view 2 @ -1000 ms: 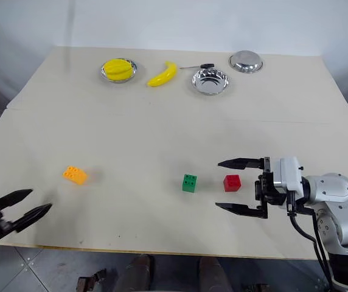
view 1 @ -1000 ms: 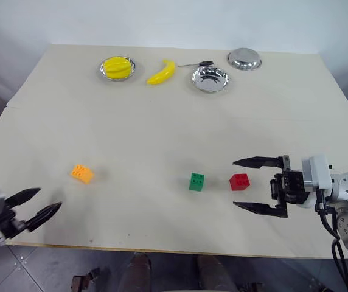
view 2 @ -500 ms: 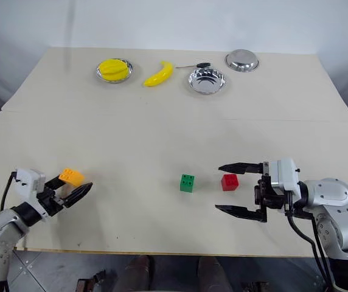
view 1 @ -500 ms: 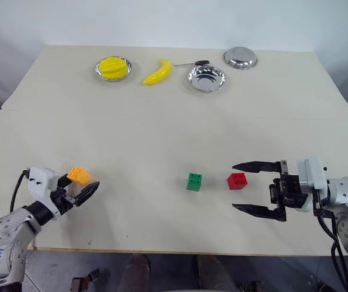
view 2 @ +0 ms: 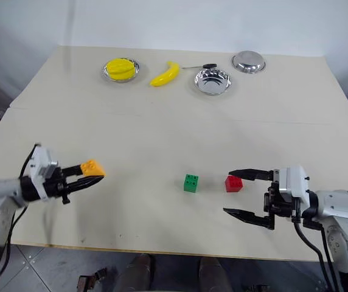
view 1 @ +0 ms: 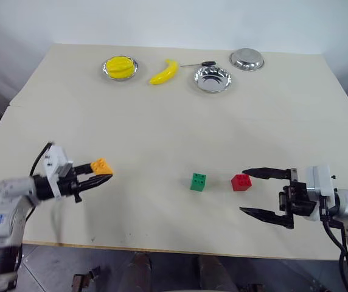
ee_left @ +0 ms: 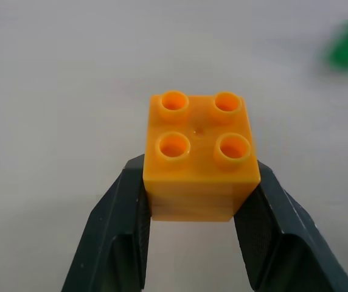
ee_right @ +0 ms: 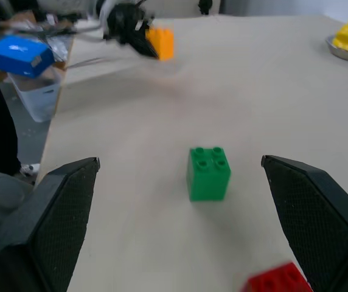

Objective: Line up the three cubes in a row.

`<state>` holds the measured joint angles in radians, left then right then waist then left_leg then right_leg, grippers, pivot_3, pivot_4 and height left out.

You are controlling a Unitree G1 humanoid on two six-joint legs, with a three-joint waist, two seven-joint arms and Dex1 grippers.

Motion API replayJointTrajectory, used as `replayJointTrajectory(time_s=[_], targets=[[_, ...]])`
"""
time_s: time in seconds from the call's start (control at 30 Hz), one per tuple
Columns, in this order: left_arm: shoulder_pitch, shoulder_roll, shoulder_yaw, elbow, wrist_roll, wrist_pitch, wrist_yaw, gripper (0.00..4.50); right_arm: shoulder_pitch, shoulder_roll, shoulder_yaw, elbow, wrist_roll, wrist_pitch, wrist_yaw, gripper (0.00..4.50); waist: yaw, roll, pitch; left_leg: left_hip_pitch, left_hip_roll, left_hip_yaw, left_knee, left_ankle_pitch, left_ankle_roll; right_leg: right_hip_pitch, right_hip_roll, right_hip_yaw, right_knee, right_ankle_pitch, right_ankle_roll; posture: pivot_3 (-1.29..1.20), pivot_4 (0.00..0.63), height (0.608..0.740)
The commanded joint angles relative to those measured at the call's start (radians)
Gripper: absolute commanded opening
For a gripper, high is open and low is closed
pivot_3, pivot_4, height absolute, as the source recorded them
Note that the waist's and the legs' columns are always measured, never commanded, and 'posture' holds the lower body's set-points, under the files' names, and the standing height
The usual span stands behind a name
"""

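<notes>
Tabletop (view 1: 162, 121) of pale cream board is filling the head views, a faint seam running across it, with a plain whitish wall rising behind and grey floor tiles showing past the near edge. Along the far side are sitting a metal dish holding a yellow fruit (view 1: 120, 66), a banana (view 1: 164, 72), an empty shiny bowl (view 1: 212, 79), an overturned bowl (view 1: 246, 59) and a small dark-handled tool (view 1: 198, 63). The left gripper (ee_left: 199, 201) is clamping the orange-yellow cube (ee_left: 199, 155) between its two black fingers, studs up, and seemingly holding it just clear of the surface at the near left. The green cube (view 1: 198, 181) and the red cube (view 1: 241, 182) are resting near each other but apart, right of centre. The right gripper (view 1: 260, 193) is hanging beside the red cube with its fingers spread wide, gripping nothing. Off the table's left end, the right wrist view is showing a blue box (ee_right: 17, 53) among clutter. Blue handwriting is showing on the left forearm, too small to read.
</notes>
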<state>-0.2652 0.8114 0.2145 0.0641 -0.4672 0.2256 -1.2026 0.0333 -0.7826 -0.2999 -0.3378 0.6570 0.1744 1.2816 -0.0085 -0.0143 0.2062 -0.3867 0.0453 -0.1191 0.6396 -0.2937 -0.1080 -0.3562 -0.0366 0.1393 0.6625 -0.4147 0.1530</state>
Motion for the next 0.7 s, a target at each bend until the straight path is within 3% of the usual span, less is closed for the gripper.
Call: replayJointTrajectory(time_s=[0.03, 0.1, 0.2, 0.43, 0.7], targets=[[-0.181, -0.014, -0.143, 0.127, 0.047, -0.103, -0.208, 1.51, 0.027, -0.018, -0.059, -0.007, -0.002, -0.018, -0.011, 4.50, 0.001, 0.000, 0.000, 0.000, 0.000, 0.000, 0.000, 0.001, -0.001, 0.000, 0.000, 0.000, 0.000, 0.000, 0.000, 0.00, 0.150, 0.740], [-0.326, -0.084, -0.290, 0.233, 0.116, -0.171, -0.346, 1.51, 0.066, -0.021, -0.100, -0.015, -0.005, -0.021, -0.018, 4.50, 0.002, 0.001, 0.000, 0.000, 0.000, 0.001, 0.000, 0.002, -0.004, 0.000, 0.000, 0.000, 0.000, 0.000, 0.000, 0.00, 0.150, 0.740], [-0.460, -0.179, -0.434, 0.398, 0.207, -0.271, -0.410, 1.51, 0.129, -0.014, -0.151, -0.057, 0.004, -0.015, -0.040, 4.50, 0.007, 0.001, 0.000, -0.001, -0.001, 0.001, 0.002, 0.002, -0.003, 0.000, 0.000, 0.000, 0.000, 0.000, 0.000, 0.00, 0.150, 0.740], [-0.620, -0.332, -0.499, 0.622, 0.282, -0.401, -0.374, 1.51, 0.259, 0.014, -0.224, -0.163, 0.029, 0.000, -0.096, 4.50, -0.027, 0.000, 0.001, -0.003, -0.001, 0.002, 0.006, 0.000, 0.003, -0.001, 0.000, 0.000, 0.000, 0.000, 0.000, 0.00, 0.150, 0.740], [-0.622, -0.300, -0.517, 0.647, 0.294, -0.405, -0.408, 1.51, 0.325, 0.023, -0.248, -0.204, 0.042, -0.004, -0.122, 4.50, -0.020, 0.000, 0.001, -0.003, -0.001, 0.001, 0.007, 0.000, 0.004, 0.000, 0.000, 0.000, 0.001, 0.000, 0.001, 0.00, 0.150, 0.740]])
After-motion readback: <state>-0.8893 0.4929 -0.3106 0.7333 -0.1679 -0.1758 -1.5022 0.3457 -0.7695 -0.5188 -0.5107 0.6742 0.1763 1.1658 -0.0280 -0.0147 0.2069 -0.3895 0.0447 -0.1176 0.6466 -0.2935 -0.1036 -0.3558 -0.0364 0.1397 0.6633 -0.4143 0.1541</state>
